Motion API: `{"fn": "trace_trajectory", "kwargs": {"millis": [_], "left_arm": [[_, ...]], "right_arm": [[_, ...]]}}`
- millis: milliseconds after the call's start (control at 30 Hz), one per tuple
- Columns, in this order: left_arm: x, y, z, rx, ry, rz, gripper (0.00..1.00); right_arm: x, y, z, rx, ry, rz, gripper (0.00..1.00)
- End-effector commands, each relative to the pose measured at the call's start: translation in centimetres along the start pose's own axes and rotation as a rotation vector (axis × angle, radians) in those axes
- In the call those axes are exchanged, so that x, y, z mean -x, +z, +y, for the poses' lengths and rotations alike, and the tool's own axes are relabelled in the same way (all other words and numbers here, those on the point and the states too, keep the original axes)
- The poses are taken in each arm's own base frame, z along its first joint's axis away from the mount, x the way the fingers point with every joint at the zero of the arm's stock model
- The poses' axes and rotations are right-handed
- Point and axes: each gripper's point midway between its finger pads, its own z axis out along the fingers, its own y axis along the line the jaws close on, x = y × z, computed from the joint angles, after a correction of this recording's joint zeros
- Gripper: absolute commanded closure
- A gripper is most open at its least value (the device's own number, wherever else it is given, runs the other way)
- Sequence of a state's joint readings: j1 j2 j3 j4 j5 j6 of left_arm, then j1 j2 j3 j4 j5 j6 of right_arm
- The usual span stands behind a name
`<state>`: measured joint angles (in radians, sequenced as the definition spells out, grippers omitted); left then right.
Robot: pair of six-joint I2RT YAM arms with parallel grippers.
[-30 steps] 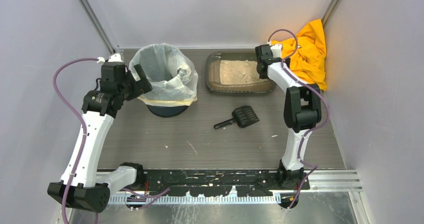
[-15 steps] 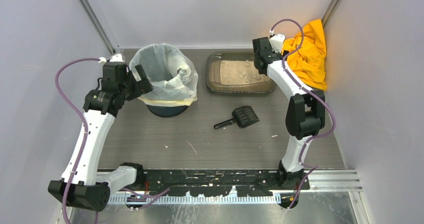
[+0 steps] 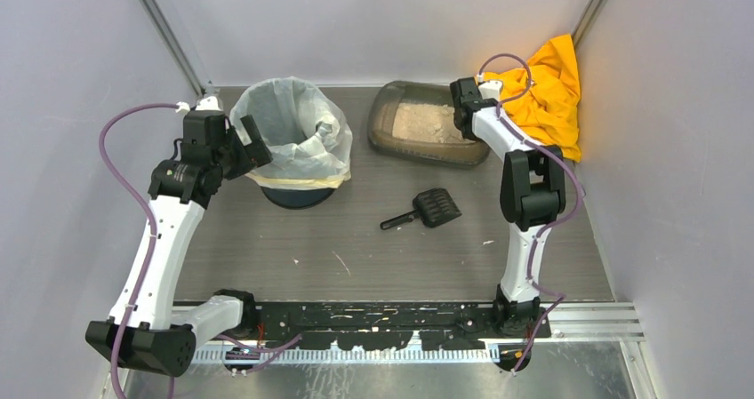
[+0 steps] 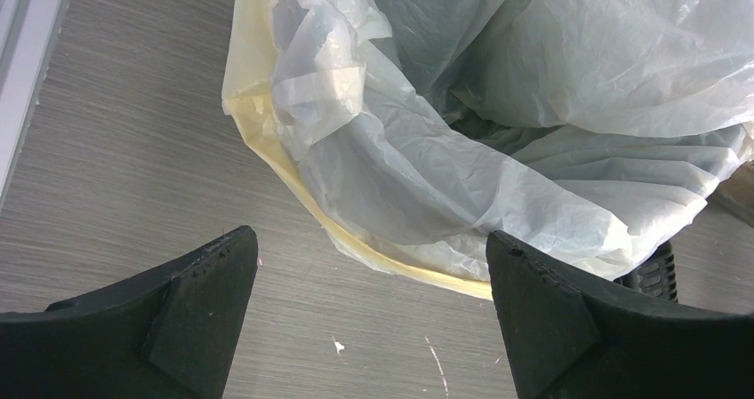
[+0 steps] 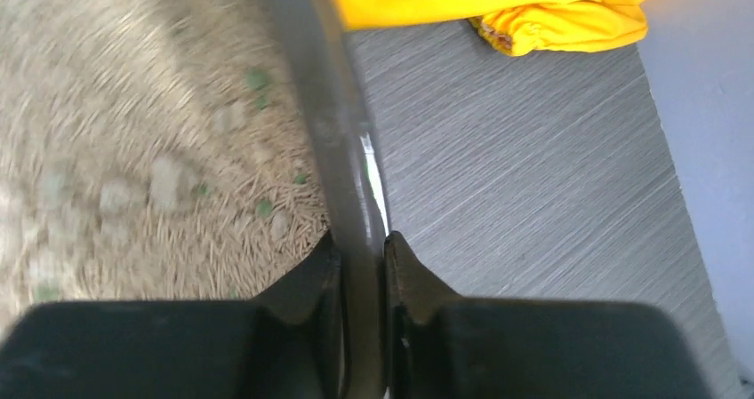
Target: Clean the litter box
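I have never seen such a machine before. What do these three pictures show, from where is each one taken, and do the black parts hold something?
You see two white and black robot arms fixed at the near edge of a grey table. One picture looks down from above. The other two come from a small camera on each wrist, so each shows its own black hand. The left hand is open and empty, close to a round bin with a white plastic bag. The right hand pinches the rim of a shallow brown-grey plastic litter box, which holds pale sandy granules and seems tilted. On the table there are also a small black slotted scoop and, in the far right corner, a crumpled yellow cloth.
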<state>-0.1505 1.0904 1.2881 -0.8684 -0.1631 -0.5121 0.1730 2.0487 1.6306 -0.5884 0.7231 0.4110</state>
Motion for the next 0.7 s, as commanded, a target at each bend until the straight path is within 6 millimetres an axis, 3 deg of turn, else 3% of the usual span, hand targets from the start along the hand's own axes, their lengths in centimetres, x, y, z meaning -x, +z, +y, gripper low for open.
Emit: {"fn": "trace_trajectory", "kwargs": {"millis": [0, 233, 433, 667], "left_arm": [[1.1, 0.4, -0.6, -0.021, 0.012, -0.039, 0.00], [0.9, 0.8, -0.5, -0.010, 0.014, -0.029, 0.00], [0.9, 0.9, -0.2, 0.008, 0.016, -0.030, 0.00], [0.8, 1.2, -0.7, -0.012, 0.017, -0.014, 0.00]], "right_arm": [[3.6, 1.2, 0.6, 0.022, 0.133, -0.067, 0.93], [5.9, 3.5, 3.8, 0.085, -0.114, -0.136, 0.97], [4.6, 1.2, 6.2, 0.265, -0.354, -0.226, 0.99], [3.7, -0.3, 2.9, 0.284, -0.537, -0.308, 0.99]]}}
